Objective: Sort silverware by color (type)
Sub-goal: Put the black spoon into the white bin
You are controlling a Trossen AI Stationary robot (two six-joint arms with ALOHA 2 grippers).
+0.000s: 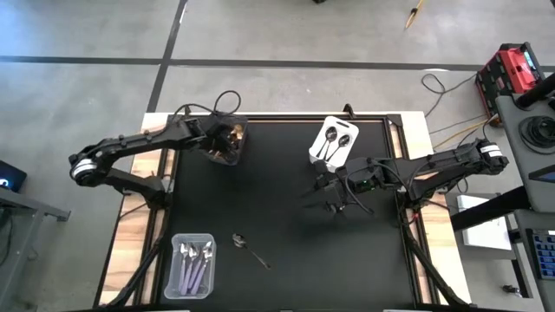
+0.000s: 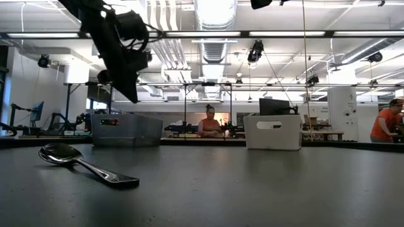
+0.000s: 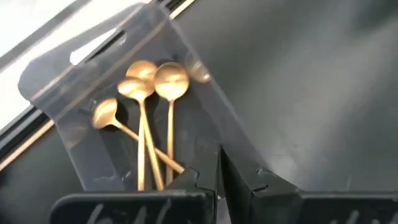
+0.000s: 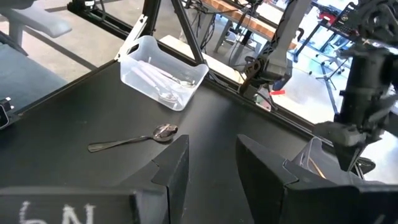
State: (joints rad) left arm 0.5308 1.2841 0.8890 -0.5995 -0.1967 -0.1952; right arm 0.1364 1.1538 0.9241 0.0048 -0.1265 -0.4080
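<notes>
Silverware is spread over four places on the black tabletop (image 1: 286,217): one dark spoon (image 1: 249,249) lies loose on open mat near the front edge, its bowl toward the left, with bare surface all around it; gold spoons (image 3: 146,112) lie in the dark bin (image 1: 227,143) at the back left; dark spoons (image 1: 333,144) rest in the white bin (image 1: 332,141) at the back, right of centre; and lilac-handled spoons (image 1: 194,263) sit in the clear bin (image 1: 190,266) at the front left corner, close to the mat's edge. The left hand (image 3: 219,180) hangs right over the dark bin, its fingers pressed together with nothing between them, the gold spoons lying just beyond the fingertips. The right hand (image 4: 211,162) hovers over the middle of the tabletop, just in front of the white bin and well apart from the loose spoon; its fingers stand partly apart and hold nothing. A wide stretch of bare mat lies between the right hand and the loose spoon. In the low view people (image 2: 209,120) show in the room beyond the far edge.
</notes>
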